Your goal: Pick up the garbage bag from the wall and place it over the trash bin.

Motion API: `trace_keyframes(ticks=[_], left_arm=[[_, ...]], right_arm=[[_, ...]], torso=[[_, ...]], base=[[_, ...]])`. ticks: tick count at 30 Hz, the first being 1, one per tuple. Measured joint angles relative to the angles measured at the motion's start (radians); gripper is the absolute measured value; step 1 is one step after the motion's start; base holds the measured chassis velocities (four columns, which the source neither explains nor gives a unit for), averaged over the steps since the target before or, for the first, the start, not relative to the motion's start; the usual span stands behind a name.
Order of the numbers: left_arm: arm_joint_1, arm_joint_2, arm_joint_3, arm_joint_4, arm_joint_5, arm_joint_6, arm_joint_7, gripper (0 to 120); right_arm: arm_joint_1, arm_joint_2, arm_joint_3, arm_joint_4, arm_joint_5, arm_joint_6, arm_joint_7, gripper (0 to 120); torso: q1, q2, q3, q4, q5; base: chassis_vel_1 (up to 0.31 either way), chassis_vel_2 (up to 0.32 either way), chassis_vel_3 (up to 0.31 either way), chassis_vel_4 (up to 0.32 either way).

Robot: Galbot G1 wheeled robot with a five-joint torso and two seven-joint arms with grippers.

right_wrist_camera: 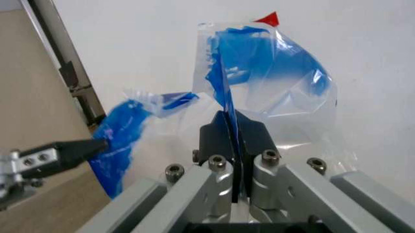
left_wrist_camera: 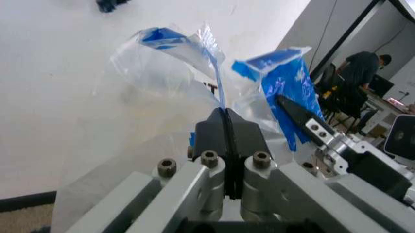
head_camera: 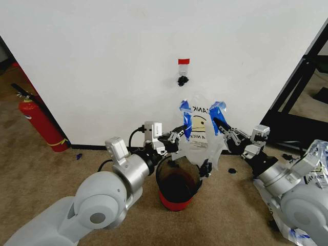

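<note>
The clear garbage bag [head_camera: 201,134], with a yellow smiley face and blue patches, hangs stretched between both grippers just above the trash bin [head_camera: 177,188], a black mesh basket with a red base. My left gripper [head_camera: 180,132] is shut on the bag's left blue edge; the left wrist view shows its closed fingertips [left_wrist_camera: 225,115] pinching the film [left_wrist_camera: 162,73]. My right gripper [head_camera: 219,123] is shut on the right blue edge [right_wrist_camera: 259,63], pinched at its tips [right_wrist_camera: 228,117]. Behind stands the white wall [head_camera: 102,56] with its black hook [head_camera: 182,80] bare under a red tape tag [head_camera: 183,61].
A red fire extinguisher [head_camera: 42,124] leans against the wall at the left. A black metal frame [head_camera: 300,84] stands at the right. A heap of similar bags [head_camera: 313,156] lies on the brown carpet by my right arm.
</note>
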Motion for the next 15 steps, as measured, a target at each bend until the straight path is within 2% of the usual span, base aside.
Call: trace_keyframes(ticks=[9,15], left_arm=[[-0.043,0.002,-0.020,0.000,-0.041,0.002,-0.023,0],[0.021,-0.002,-0.025,0.006,-0.022,0.003,-0.027,0]], right_arm=[[0.036,0.004,-0.004,-0.015,0.037,-0.001,0.021,0],[0.030,0.064,-0.056,-0.052,0.024,-0.005,0.030,0]], torso=[[0.000,0.000,0.000,-0.0001,-0.0001],[0.000,0.000,0.000,-0.0003,0.0001]], base=[[0.000,0.000,0.000,0.000],[0.000,0.000,0.000,0.000]])
